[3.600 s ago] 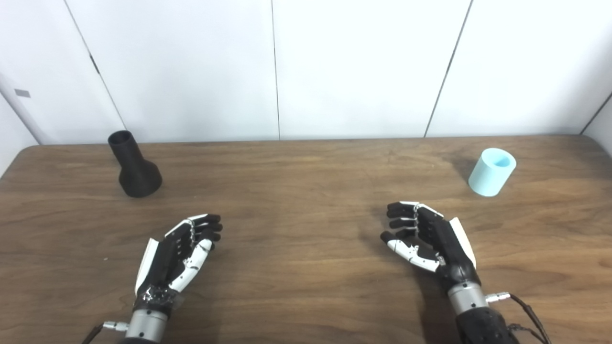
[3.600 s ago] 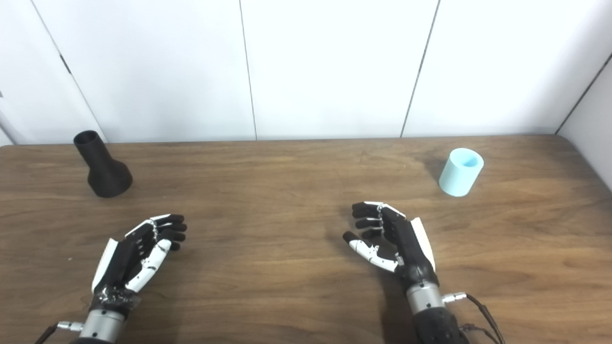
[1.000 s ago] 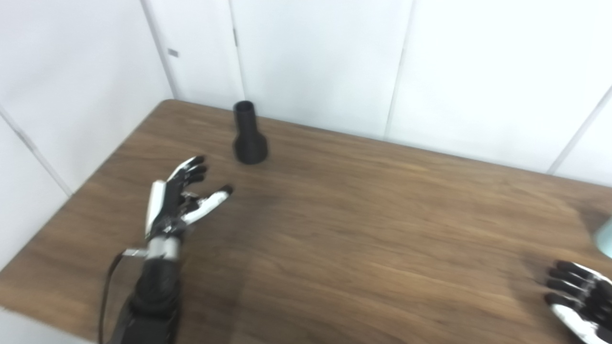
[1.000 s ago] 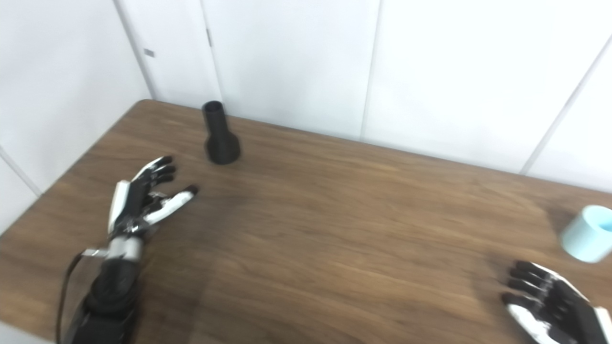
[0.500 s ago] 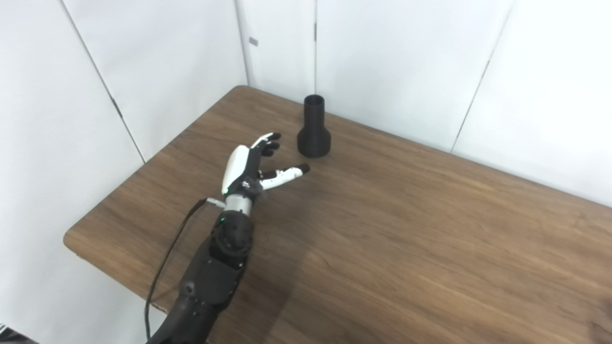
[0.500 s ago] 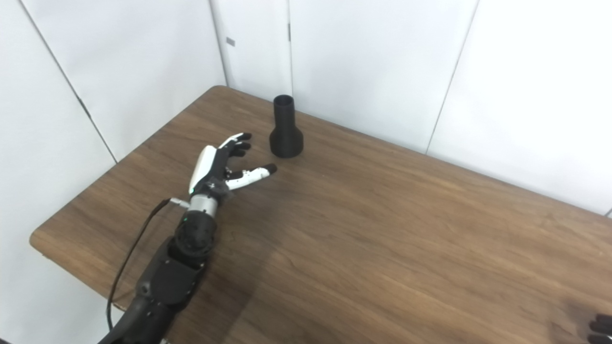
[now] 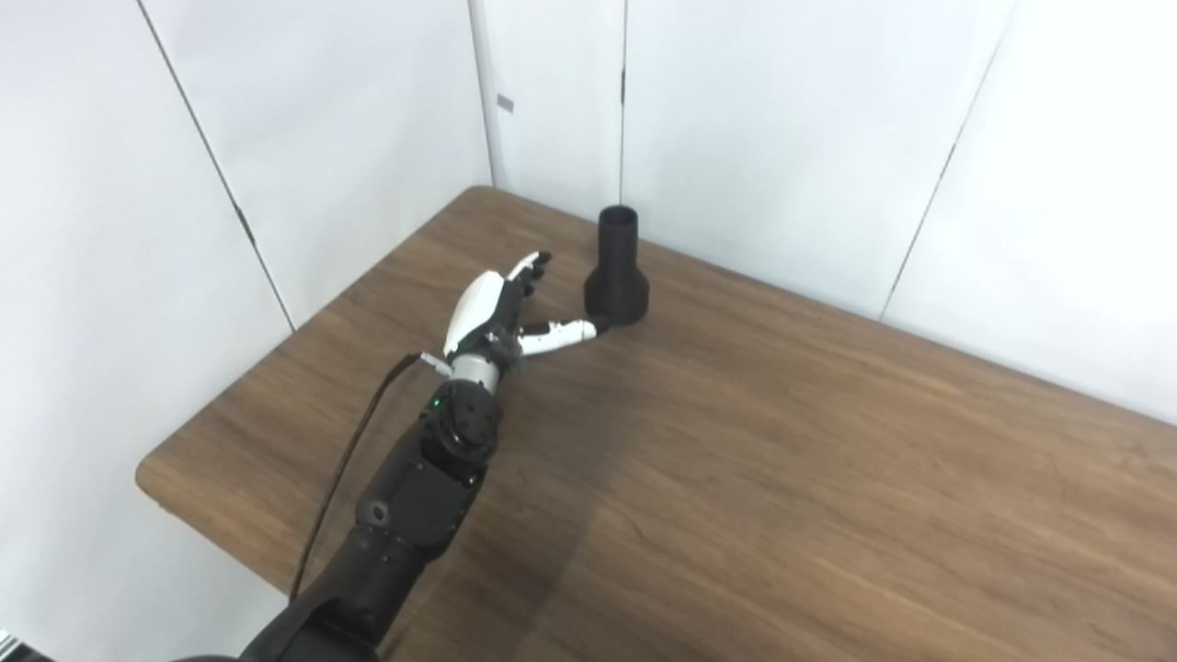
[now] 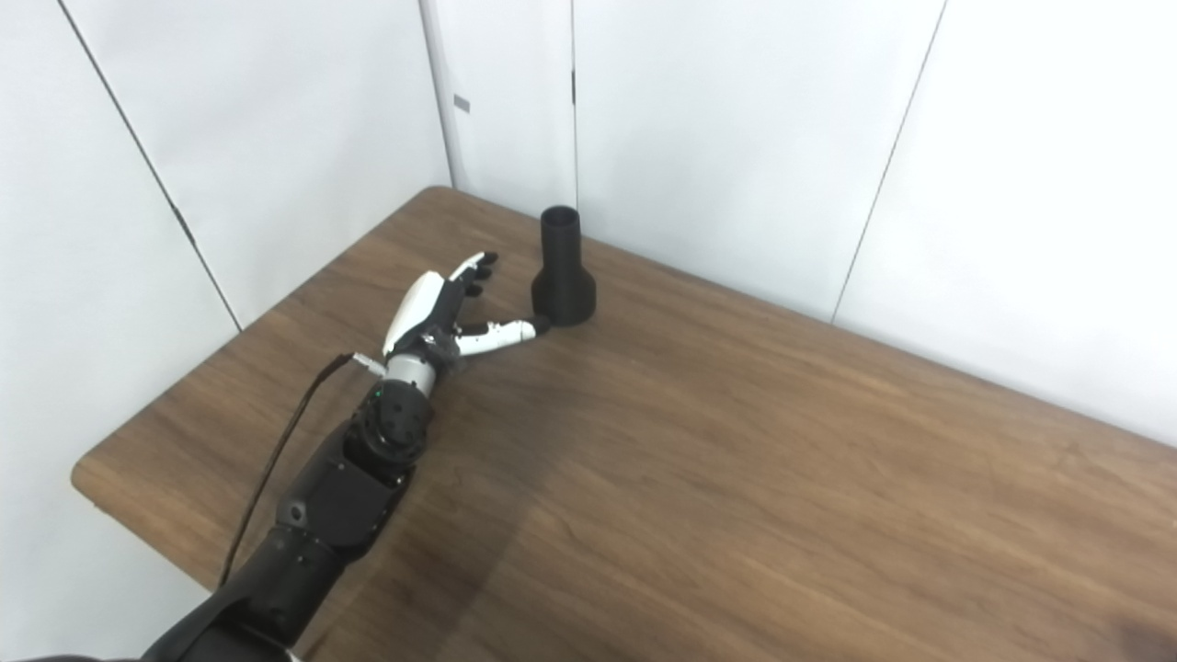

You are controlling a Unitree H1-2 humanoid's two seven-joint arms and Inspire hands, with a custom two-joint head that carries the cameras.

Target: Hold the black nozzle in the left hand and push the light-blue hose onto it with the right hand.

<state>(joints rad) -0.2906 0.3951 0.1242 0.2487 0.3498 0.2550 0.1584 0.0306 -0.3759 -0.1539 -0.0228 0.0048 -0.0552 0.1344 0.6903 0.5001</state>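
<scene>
The black nozzle [image 7: 617, 271] stands upright on its wide base near the table's far left corner, narrow neck up. My left hand [image 7: 504, 308] is stretched out just left of it, open, with its fingers spread. The thumb tip reaches the nozzle's base; I cannot tell whether it touches. Nothing is in the hand. The same nozzle [image 8: 562, 270] and left hand [image 8: 448, 313] show in the right eye view. The light-blue hose and my right hand are outside both views.
The wooden table [image 7: 782, 460] runs to the right and toward me. Its left edge [image 7: 303, 331] and front left corner lie close to my left arm. White wall panels [image 7: 782, 119] stand directly behind the nozzle.
The camera has swung left, so the hose and right hand left the picture. My left hand has moved forward to the nozzle's base, its thumb now at the base.
</scene>
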